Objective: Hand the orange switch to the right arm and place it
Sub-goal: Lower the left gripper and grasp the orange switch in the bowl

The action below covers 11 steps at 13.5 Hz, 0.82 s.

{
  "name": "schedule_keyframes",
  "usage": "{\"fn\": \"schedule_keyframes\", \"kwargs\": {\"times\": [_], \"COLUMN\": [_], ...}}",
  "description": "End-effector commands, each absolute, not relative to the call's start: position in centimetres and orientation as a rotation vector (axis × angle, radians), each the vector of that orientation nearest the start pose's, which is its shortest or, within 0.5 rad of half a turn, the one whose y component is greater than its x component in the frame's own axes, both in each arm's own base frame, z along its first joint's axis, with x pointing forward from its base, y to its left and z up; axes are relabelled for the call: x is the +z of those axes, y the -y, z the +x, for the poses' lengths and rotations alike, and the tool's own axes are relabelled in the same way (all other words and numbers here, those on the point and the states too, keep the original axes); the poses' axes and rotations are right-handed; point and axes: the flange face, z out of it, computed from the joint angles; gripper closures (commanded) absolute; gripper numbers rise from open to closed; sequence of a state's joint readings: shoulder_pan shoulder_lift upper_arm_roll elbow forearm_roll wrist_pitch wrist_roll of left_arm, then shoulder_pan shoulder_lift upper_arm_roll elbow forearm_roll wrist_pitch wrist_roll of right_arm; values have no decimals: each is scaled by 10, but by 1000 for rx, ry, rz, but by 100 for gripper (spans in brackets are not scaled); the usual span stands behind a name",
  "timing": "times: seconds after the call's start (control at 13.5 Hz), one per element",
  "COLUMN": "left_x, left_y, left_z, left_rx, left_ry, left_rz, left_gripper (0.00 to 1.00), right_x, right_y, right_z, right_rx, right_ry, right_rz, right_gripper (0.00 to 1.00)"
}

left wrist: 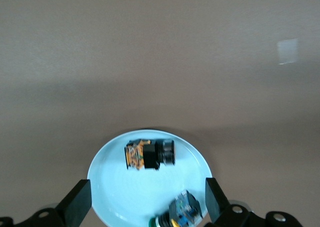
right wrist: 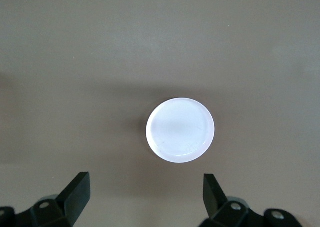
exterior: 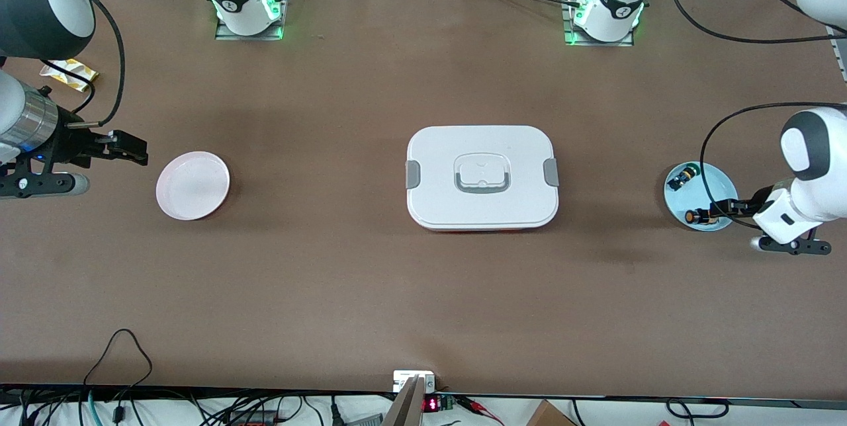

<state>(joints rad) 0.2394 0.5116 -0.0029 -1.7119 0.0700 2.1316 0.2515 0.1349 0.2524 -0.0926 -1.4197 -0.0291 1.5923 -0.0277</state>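
While both arms hang above opposite ends of a wide brown desk [exterior: 370, 294], we see nothing held in either tool. At the left arm's end, a small round pale blue dish [exterior: 721, 182] sits near the desk's edge. In it lies the orange switch [exterior: 696, 216], a tiny black cylinder with an orange face, resting on its side in the part of the dish nearer the front camera. A second small black switch with a green-yellow face [exterior: 681, 178] lies in the same dish, farther from the front camera, apart from the first.

The left tool [exterior: 716, 209], a black claw on a white flange, hangs over the blue dish. Its fingers [left wrist: 77, 203] are spread wide and empty, one to each side of the dish in the left wrist view, with the orange switch between them and clear of both.

At the right arm's end, the right tool [exterior: 135, 148], slim and black under a shiny silver wrist, waits over the desk's edge just beside a round pale pink dish [exterior: 192, 185]. Its fingers [right wrist: 76, 189] are also spread apart and hold nothing.

Midway along the desk sits a white rectangular plastic box with grey side clasps and a grey-framed lid handle [exterior: 482, 176], well apart from both dishes.
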Motion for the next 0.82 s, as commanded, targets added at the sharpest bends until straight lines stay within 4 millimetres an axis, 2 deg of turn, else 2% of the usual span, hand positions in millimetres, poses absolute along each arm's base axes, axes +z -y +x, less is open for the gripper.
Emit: {"fn": "schedule_keyframes", "kwargs": {"times": [0.0,0.15,0.52,0.74], "left_x": [263,244,214,206], "left_y": [-153,-166,-169,-174], "left_z": [634,625,620,617], "left_rx": [82,72,98,116], "left_ry": [-131,-118,-124,-112], "left_rz": [-3107,-3109,-3118,-3123], "left_gripper": [0,0,0,0], "right_x": [552,553,553,554], "right_y": [-28,-28,-25,-31], "right_z": [626,627,626,626], "right_rx": [123,116,126,123], "right_ry": [126,131,123,127], "right_rz": [-3193,-3193,-3192,-3183], "right_gripper": [0,0,0,0]}}
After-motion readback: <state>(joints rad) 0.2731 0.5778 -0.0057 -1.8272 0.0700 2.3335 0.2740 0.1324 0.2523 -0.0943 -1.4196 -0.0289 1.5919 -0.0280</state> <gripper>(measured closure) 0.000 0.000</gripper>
